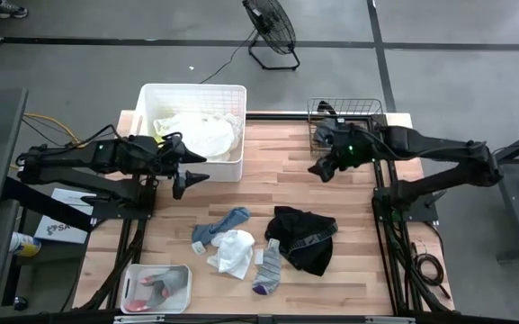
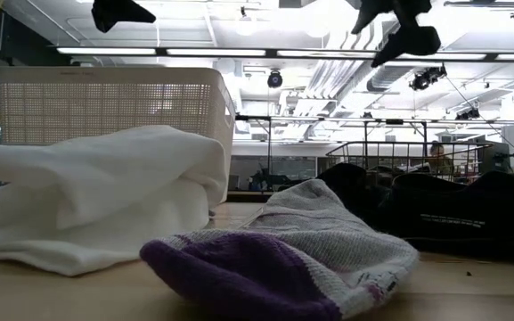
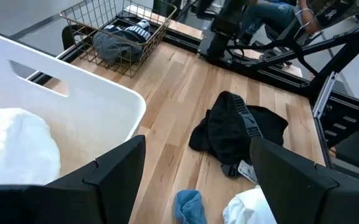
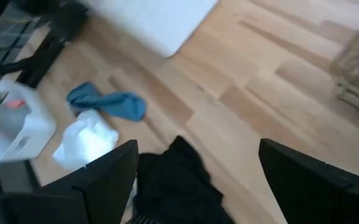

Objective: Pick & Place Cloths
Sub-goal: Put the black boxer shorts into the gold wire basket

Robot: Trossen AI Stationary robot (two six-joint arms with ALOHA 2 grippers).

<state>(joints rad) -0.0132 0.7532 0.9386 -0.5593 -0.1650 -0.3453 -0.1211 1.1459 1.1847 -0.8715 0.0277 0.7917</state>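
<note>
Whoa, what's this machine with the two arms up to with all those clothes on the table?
It is sorting cloths into containers. Right now both grippers are open and empty: the left gripper hovers beside the white bin, the right gripper near the wire basket. A black garment, blue sock and white cloth lie on the table.

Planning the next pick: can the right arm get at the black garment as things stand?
Probably yes. The right gripper hangs open above bare wood, and the black garment lies uncovered on the table's right half, with nothing between them.
</note>
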